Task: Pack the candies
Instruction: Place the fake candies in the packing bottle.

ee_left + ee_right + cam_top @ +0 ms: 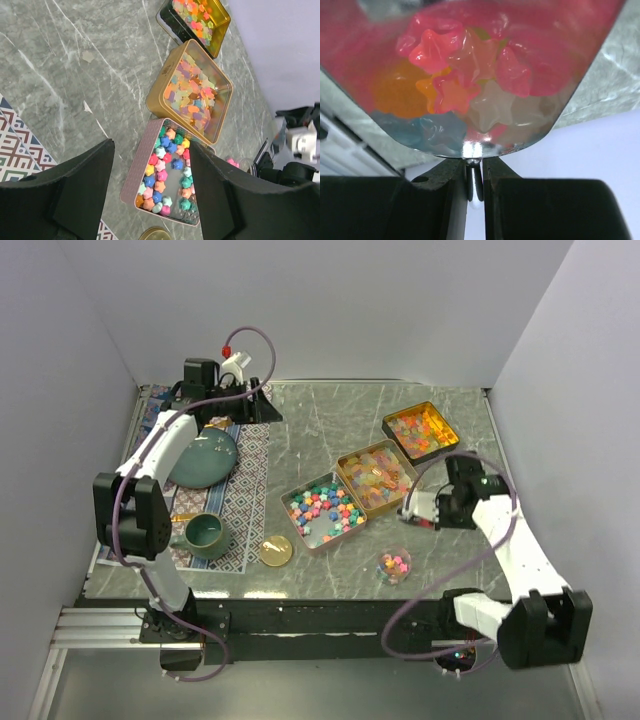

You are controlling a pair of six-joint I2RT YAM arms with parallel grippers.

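Three open tins hold candies. A pink tin (323,510) has pastel star candies (165,175); a gold tin (377,475) has translucent ones (192,92); a far gold tin (421,430) has orange-yellow gummies (197,17). My right gripper (437,508) is shut on the handle of a metal scoop (470,75). The scoop carries pink, orange and white star candies (455,65) and sits just right of the middle tin. A small clear jar (395,565) with a few candies stands in front of it. My left gripper (150,200) is open and empty, high at the back left (250,405).
A gold lid (275,550) lies left of the jar, and its edge shows in the left wrist view (155,234). A teal plate (200,458) and a teal mug (205,535) sit on a patterned mat (250,470) at the left. White walls enclose the table.
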